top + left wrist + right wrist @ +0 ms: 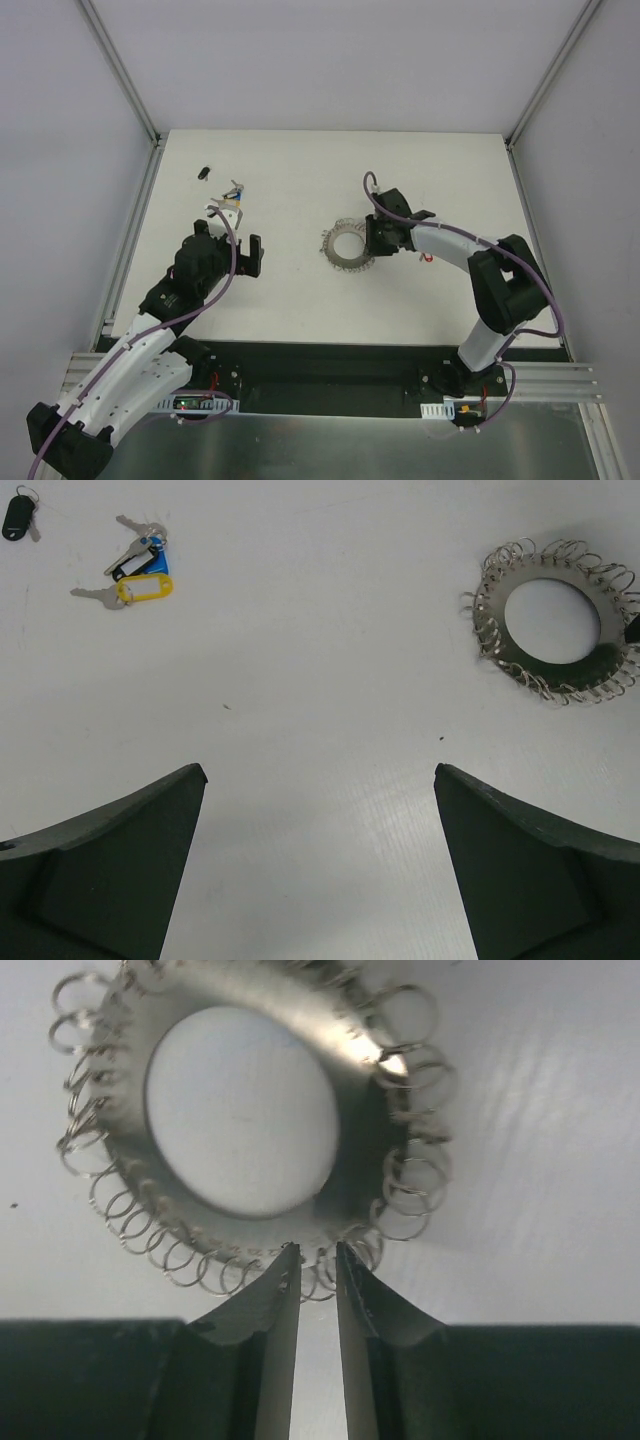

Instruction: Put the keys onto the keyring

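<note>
The right jaws [317, 1260] stand narrow, drawn in to a slim slit. Their tips sit at the near edge of the keyring [355, 1160], and a loop or two of its coiled wire fringe lies in the gap between them. Whether the tips actually pinch the wire cannot be told. The ring lies flat on the white surface [300, 180], directly ahead of these jaws, and the surface shows through its open centre. From above, the right jaws [372, 238] meet the ring [347, 245] on its right-hand side.

The left jaws [320, 770] are spread wide with nothing between them, only bare surface. Seen from the left wrist, the keyring [560, 672] lies well ahead of them and off to their right, well apart from both fingers.

The keys [140, 570] lie in a small cluster well ahead of the left jaws and off to their left. They are silver, with a blue tag [150, 555] and a yellow tag [145, 587] touching one another. A black fob [18, 518] lies farther out still, beyond the cluster and more to the left.

In the overhead view the left jaws [230, 245] are near the keys [232, 195], which lie just beyond them. The ring lies away to the right of these jaws. The keys and the ring are well apart, and no key is on the ring.
</note>
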`<state>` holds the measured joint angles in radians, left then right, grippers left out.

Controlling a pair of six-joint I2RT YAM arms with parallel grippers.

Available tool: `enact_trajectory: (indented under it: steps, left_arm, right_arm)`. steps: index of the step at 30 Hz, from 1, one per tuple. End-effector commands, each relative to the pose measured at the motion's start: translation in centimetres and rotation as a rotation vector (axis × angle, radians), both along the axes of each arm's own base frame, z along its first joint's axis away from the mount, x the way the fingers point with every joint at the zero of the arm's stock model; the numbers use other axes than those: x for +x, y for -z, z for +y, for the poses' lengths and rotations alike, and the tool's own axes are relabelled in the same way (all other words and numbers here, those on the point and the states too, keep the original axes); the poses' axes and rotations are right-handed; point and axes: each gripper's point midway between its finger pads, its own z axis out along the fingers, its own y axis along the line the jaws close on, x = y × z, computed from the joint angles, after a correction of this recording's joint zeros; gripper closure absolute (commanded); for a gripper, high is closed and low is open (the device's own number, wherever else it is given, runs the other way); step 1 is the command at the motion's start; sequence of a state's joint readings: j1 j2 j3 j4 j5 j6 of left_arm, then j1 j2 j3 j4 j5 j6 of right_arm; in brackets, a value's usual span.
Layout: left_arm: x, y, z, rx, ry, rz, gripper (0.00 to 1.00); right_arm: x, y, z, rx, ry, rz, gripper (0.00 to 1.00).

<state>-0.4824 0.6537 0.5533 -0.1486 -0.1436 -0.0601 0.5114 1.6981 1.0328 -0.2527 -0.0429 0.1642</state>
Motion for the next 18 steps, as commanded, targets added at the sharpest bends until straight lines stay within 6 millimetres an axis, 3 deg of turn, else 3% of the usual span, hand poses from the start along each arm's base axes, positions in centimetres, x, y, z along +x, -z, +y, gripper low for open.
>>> enact_trajectory:
  steps: [1,6,9,13,18]
  left_arm:
    - [0.0,-0.2,-0.2,-0.018,0.009,0.004,0.01]
    - [0.1,-0.1,-0.3,-0.017,0.012,0.007,0.01]
    - [0.1,-0.1,-0.3,-0.015,0.009,0.008,0.01]
    - [0.2,0.0,-0.2,-0.011,0.001,0.012,0.01]
    - [0.3,0.1,-0.1,-0.008,-0.005,0.017,0.01]
  right_arm:
    - [-2.3,-0.7,3.5,0.074,-0.027,0.028,0.77]
    - [-5.3,-3.7,7.6,0.123,-0.196,-0.012,0.67]
    - [-5.4,-4.8,7.2,0.084,-0.271,-0.065,0.62]
    - [-4.8,-4.3,5.1,-0.069,-0.373,-0.091,0.61]
    - [-4.1,-4.5,6.5,-0.031,-0.382,-0.099,0.6]
